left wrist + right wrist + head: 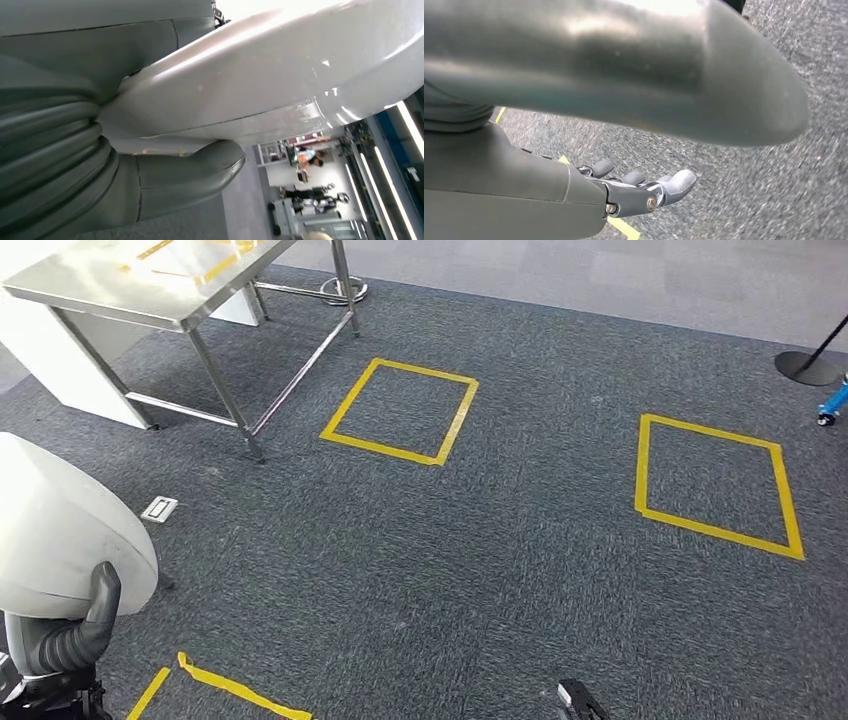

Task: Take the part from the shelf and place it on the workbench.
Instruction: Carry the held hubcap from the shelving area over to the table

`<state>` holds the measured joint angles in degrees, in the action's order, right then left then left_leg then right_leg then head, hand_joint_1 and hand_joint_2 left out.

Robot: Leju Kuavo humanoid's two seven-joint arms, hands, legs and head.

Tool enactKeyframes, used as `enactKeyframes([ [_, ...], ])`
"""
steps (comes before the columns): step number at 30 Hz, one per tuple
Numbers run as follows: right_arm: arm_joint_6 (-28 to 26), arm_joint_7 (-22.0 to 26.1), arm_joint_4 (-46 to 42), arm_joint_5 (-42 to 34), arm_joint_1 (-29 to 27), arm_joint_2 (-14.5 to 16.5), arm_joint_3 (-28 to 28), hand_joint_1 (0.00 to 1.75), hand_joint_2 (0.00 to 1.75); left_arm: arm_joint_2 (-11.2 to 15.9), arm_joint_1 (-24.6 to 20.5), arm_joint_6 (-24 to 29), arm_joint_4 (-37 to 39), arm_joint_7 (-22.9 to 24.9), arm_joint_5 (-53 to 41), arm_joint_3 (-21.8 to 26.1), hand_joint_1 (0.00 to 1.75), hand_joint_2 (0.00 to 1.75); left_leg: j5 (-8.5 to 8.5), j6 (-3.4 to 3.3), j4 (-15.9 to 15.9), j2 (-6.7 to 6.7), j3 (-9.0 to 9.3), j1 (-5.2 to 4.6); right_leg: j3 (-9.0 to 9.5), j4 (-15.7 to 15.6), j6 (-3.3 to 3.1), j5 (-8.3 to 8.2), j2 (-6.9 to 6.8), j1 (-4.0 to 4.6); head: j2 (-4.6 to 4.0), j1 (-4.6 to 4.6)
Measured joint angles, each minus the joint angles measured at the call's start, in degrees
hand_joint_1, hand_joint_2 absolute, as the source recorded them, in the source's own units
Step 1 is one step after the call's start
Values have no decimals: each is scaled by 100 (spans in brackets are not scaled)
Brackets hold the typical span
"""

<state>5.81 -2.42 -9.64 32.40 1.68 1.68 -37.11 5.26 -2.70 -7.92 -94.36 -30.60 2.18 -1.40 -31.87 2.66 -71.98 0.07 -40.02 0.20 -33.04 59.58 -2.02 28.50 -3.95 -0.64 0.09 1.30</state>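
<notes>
Between eight and nine o'clock of the head view, left hand [85,625] holds a big white rounded part [60,530], thumb [195,170] pressed on its glossy shell. Right hand [639,192] hangs over grey carpet [500,540], fingers [676,182] stretched out, grasping nothing. Steel workbench [150,290] stands at eleven o'clock, well apart from the part. Two yellow tape squares [400,410] lie at twelve and two o'clock. Small white plate [159,508] at nine o'clock, possibly a floor socket.

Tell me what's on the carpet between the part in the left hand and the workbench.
Head view: a small white floor plate lies between the part and the workbench; otherwise grey carpet.
</notes>
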Motion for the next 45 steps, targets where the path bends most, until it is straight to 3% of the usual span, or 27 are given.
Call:
enactKeyframes([
  [3,-1,-65,0,-2,17,0,-1,0,0,-19,-38,4,-33,48,-8,31,175,175,435,-92,1136,281,613,-45,66,-1,58,44,-180,21,0,3],
  [4,-10,-93,0,-14,20,0,-7,0,0,-22,-47,0,-36,55,-18,38,175,175,464,-134,1298,326,687,-64,84,-4,87,54,-231,28,0,5],
  [6,-52,-157,0,-69,28,4,-49,0,0,-26,-51,-15,-26,55,-45,39,175,175,469,-210,1347,226,681,-83,120,-27,152,63,-342,29,0,8],
  [7,-75,-194,-1,-111,36,7,-80,0,0,-30,-56,-26,-16,53,-57,39,175,175,487,-242,1370,159,694,-72,138,-16,191,80,-312,20,0,11],
  [9,-99,-265,-3,-191,49,17,-144,0,0,-41,-116,-39,16,47,-63,37,175,175,530,-306,1418,38,733,-30,48,241,250,254,-29,7,0,28],
  [11,-102,-329,-4,-238,36,24,-206,0,0,-55,-187,-41,58,47,-45,37,175,175,548,-338,1426,-85,739,-8,-293,933,275,596,295,-4,0,54],
  [13,-101,-359,-4,-251,8,28,-257,0,0,-63,-195,-40,89,60,-12,38,175,175,547,-343,1413,-232,731,-8,-634,1531,277,766,368,-1,0,65],
  [14,-99,-354,-5,-254,0,33,-271,0,0,-65,-183,-38,98,77,-2,38,175,175,545,-340,1402,-312,730,-8,-674,1535,270,676,377,-1,0,65],
  [15,-97,-339,-5,-253,-3,37,-279,0,0,-67,-170,-36,103,100,-1,38,175,175,541,-334,1390,-389,730,-6,-603,1314,262,488,397,-6,0,65],
  [17,-94,-309,-5,-247,-2,46,-288,0,0,-76,-139,-28,102,148,-35,38,175,175,522,-299,1357,-536,721,-4,-269,524,256,69,598,-27,0,64],
  [19,-93,-305,-4,-237,-3,66,-297,0,0,-84,-101,-18,87,171,-83,39,175,175,507,-235,1333,-660,692,-7,-64,55,245,-79,778,-30,0,68],
  [20,-92,-313,-4,-226,-3,79,-304,0,0,-85,-73,-15,74,173,-99,39,175,175,511,-196,1341,-719,674,-6,-50,20,229,-59,789,-18,0,71],
  [22,-84,-333,-5,-205,2,112,-317,0,0,-78,-5,-13,47,172,-114,44,175,175,523,-120,1359,-762,645,3,-32,-20,151,-81,653,-15,0,76],
  [24,-81,-339,-6,-189,3,144,-326,0,0,-55,37,-11,34,171,-118,63,175,175,382,-58,1155,-485,543,-5,-8,-65,66,-99,517,-25,0,49],
  [26,-90,-339,-7,-180,-22,162,-334,0,0,-33,51,-10,32,167,-118,80,175,175,10,-8,509,-142,242,-7,3,-81,16,-93,371,-16,0,11],
  [28,-90,-340,-7,-168,-47,169,-345,0,0,-16,87,-10,33,162,-118,89,175,175,-269,30,-184,-56,-94,7,5,-78,0,-77,206,-5,0,2],
  [29,-85,-340,-7,-160,-49,172,-350,0,0,-5,111,-10,31,161,-118,95,175,175,-251,37,-276,-44,-137,11,11,-77,-2,-68,126,-2,0,1],
  [31,-75,-338,-7,-150,-43,184,-360,0,0,15,147,-9,17,158,-118,108,175,175,71,24,228,33,138,9,45,-75,12,-41,-17,3,0,0],
  [34,-75,-330,-7,-149,-37,208,-369,0,0,30,154,-8,-31,146,-117,120,175,175,459,-94,1280,330,689,-38,112,-66,80,12,-192,35,0,1],
  [35,-77,-326,-7,-151,-35,213,-373,0,0,31,154,-8,-45,141,-117,122,175,175,476,-139,1377,346,726,-55,128,-67,109,24,-246,43,0,1],
  [37,-84,-320,-8,-156,-26,222,-378,0,0,32,157,-8,-59,134,-116,125,175,175,501,-207,1390,207,716,-50,160,-78,175,42,-329,45,0,-1],
  [38,-89,-318,-9,-161,-19,227,-379,0,0,32,155,-8,-62,129,-115,126,175,175,518,-238,1411,146,728,-33,165,-52,213,70,-259,36,0,3],
  [40,-95,-312,-13,-168,-11,237,-380,0,0,30,127,-8,-62,122,-115,127,175,175,558,-299,1451,32,761,9,13,305,280,291,75,18,0,24],
  [41,-97,-307,-13,-170,-19,239,-381,0,0,30,110,-9,-56,115,-115,127,175,175,565,-315,1454,-26,757,14,-156,658,300,467,249,8,0,36],
  [43,-102,-303,-13,-167,-53,237,-383,0,0,30,93,-10,-33,100,-106,127,175,175,567,-330,1443,-166,744,17,-548,1399,318,747,369,3,0,45],
  [44,-102,-301,-13,-162,-66,235,-384,0,0,30,92,-10,-20,89,-97,127,175,175,565,-329,1432,-243,740,20,-649,1553,320,739,378,0,0,45],
  [45,-102,-298,-13,-158,-73,234,-385,0,0,31,92,-10,-9,79,-85,128,175,175,562,-324,1418,-322,738,24,-640,1475,319,614,387,-8,0,45],
])
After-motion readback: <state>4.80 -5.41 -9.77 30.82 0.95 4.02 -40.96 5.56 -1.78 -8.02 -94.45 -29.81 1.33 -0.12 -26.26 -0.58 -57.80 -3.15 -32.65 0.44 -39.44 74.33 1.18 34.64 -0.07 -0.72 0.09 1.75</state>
